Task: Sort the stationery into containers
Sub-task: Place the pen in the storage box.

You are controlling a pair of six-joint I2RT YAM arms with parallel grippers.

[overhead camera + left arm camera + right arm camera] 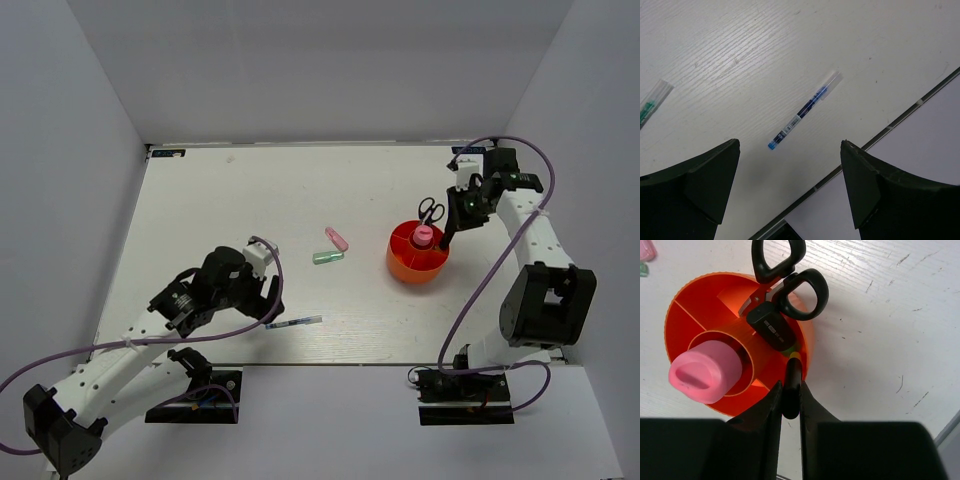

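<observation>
The orange-red cup (418, 262) stands right of centre, its rim (675, 315) and dividers showing in the right wrist view. Black-handled scissors (785, 285) and a fat pink tube (705, 370) stand in it. My right gripper (790, 384) is shut on a black marker with a yellow-green band (792, 365), tilted over the cup's near rim with its far end inside. Mid-table lie a pink marker (336, 239) and a pale green marker (328, 257). A thin blue pen (804, 111) lies just ahead of my open left gripper (790, 145), not touching it.
The pale green marker (651, 102) lies at the left edge of the left wrist view. The table's front edge (910, 107) runs close to the blue pen. White walls enclose the table on three sides.
</observation>
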